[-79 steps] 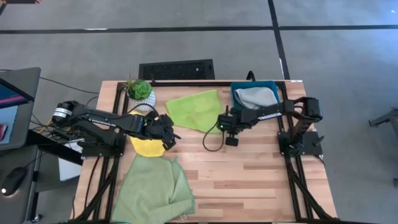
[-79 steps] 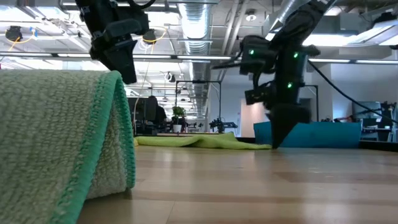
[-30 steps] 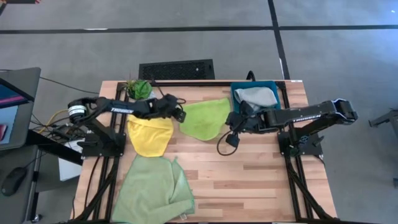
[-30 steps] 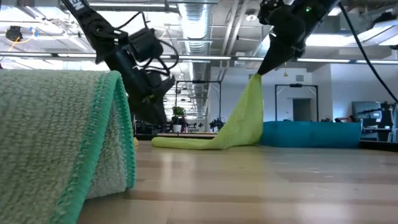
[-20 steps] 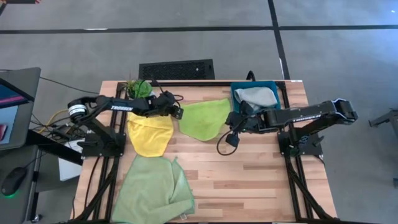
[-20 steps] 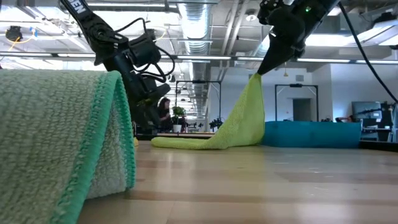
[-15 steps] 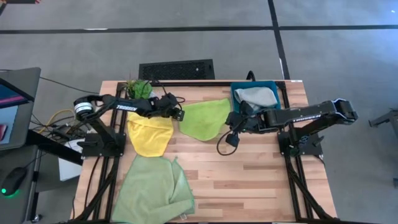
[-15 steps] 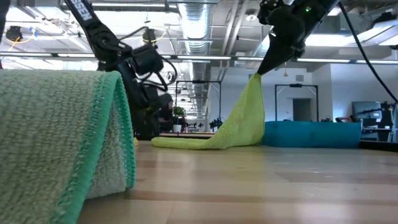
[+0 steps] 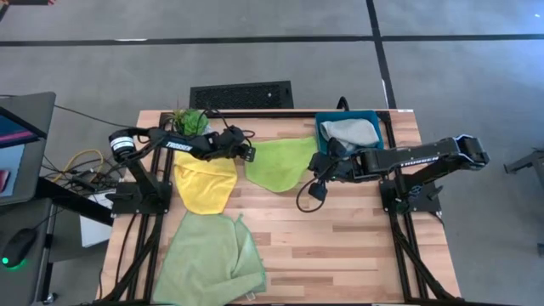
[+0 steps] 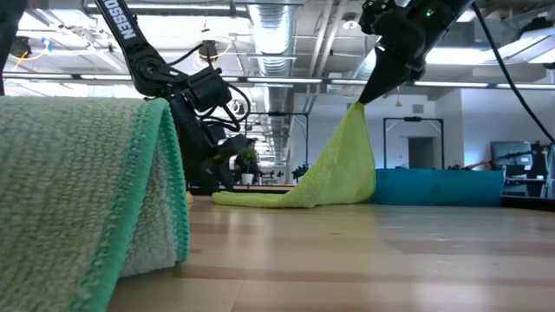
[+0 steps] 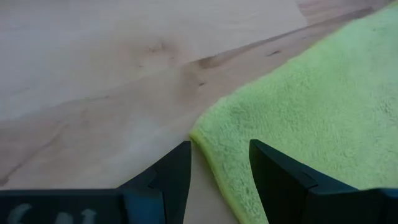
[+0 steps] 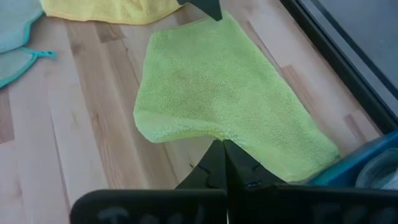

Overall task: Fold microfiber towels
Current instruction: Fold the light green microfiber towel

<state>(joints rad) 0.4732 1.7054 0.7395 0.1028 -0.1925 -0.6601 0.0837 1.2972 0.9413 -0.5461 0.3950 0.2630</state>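
Across the middle of the high view, my two arms reached inward toward the bright lime green towel (image 9: 279, 163), and white lettering ran along each forearm; "TROSSEN" could be made out on both. At upper right of the table (image 9: 357, 229) sat the teal tray (image 9: 324, 127) with the grey towel (image 9: 349, 131) bundled inside it. I counted four towels: that grey one, the lime one, the yellow towel (image 9: 204, 183) at centre left, and the larger pale green towel (image 9: 208, 259) at lower left, its teal-stitched edge filling the left of the low view. A small potted plant (image 9: 189, 121) stood at the upper left corner of the table.

My right gripper (image 12: 221, 149) was pinched tight on one corner of the lime towel, lifting it so the cloth hung in a slope while its far part lay flat on the wood. My left gripper (image 11: 219, 163) stood partly open, low over the towel's opposite corner, one finger on either side of the edge, gripping nothing.
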